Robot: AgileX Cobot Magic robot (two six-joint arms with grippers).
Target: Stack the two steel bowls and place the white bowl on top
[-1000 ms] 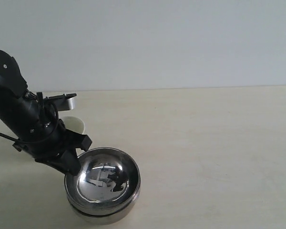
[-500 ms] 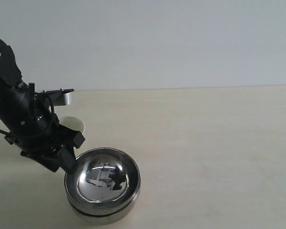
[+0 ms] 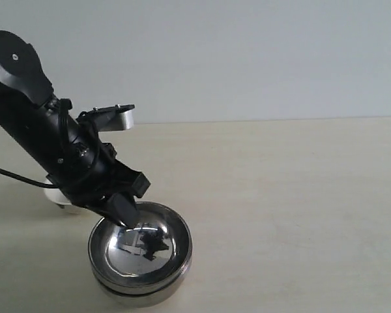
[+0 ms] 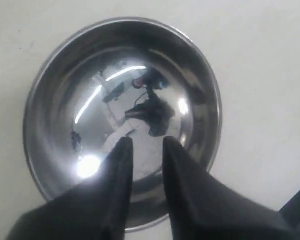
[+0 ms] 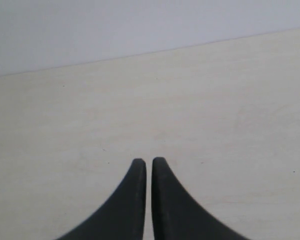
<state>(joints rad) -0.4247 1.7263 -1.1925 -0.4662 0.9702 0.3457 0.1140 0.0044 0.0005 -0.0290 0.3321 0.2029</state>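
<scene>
Steel bowls (image 3: 164,255) sit nested one inside the other at the front left of the table (image 3: 300,195) in your exterior view. The lower one shows only as a band under the upper rim. The left arm (image 3: 45,137) slants down over them, and the left gripper (image 3: 122,218) has its tips over the back left part of the upper bowl. You cannot tell from here whether they touch the metal. Just behind the arm a rounded white shape peeks out on the table beside the stack. It looks like the white bowl (image 3: 57,199), but most of it is hidden.

In your left wrist view the top steel bowl (image 4: 65,100) fills the picture, mirror-bright inside. The left gripper (image 4: 144,147) hangs over its hollow. The two black fingers (image 4: 121,165) stand a narrow gap apart, with nothing between them but the bowl's reflection.

In your right wrist view the right gripper (image 5: 148,167) is closed down to a hairline slit and grips nothing. It is over bare table (image 5: 190,100) with no bowl in sight.
</scene>
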